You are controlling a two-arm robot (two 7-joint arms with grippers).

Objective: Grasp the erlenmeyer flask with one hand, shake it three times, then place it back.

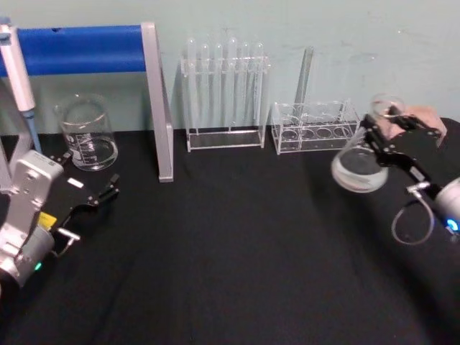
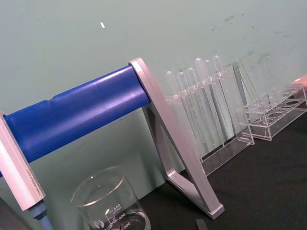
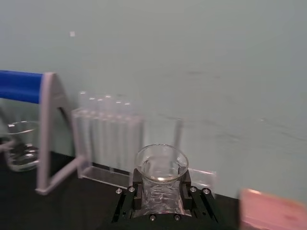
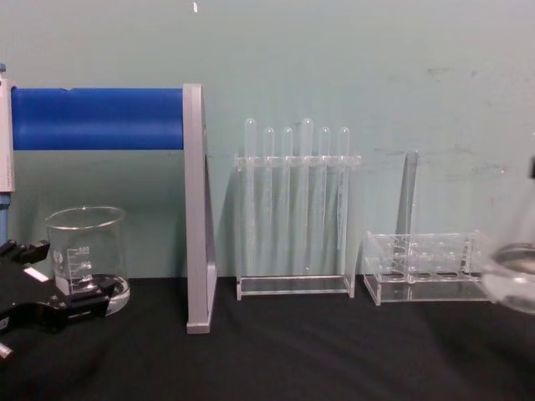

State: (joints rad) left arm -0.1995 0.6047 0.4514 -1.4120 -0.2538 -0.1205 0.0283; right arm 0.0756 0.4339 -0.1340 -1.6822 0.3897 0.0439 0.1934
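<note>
Clear erlenmeyer flask [image 1: 358, 169] aloft, tilted, in right hand [image 1: 382, 136]

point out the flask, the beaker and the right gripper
clear glass conical erlenmeyer flask [image 1: 357, 171], head view, wide lower body
straight-walled glass beaker [image 1: 88, 136], head view, graduated wall
black right gripper [image 1: 379, 131], head view, between its fingertips

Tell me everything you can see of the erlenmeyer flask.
The erlenmeyer flask is clear glass: a wide base tapering to a narrow neck with a flared, open rim. The right gripper is shut on the neck, black jaws either side just below the rim. It hangs tilted at the robot's right, near the low clear rack, apparently off the black table. Whether it holds liquid is unclear.
</note>
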